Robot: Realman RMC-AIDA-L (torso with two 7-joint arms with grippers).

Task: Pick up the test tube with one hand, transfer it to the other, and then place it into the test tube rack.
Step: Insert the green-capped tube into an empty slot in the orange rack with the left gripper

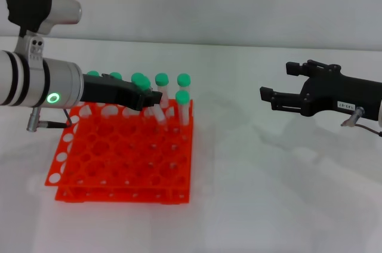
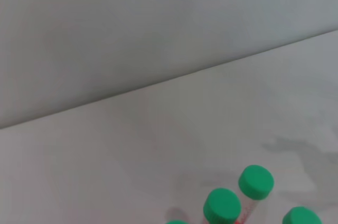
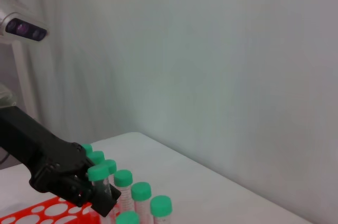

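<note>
The orange test tube rack (image 1: 119,151) stands on the white table at the left. My left gripper (image 1: 152,96) reaches over the rack's back rows. It is shut on a test tube (image 1: 159,114) that leans, green cap up, with its tip down at the rack's holes. The right wrist view shows the same grip (image 3: 100,195), just under the green cap (image 3: 99,171). My right gripper (image 1: 276,83) hovers open and empty far to the right, apart from the rack.
Several other green-capped tubes (image 1: 183,101) stand upright in the rack's back rows. Their caps show in the left wrist view (image 2: 256,182) and the right wrist view (image 3: 141,191). A pale wall rises behind the table.
</note>
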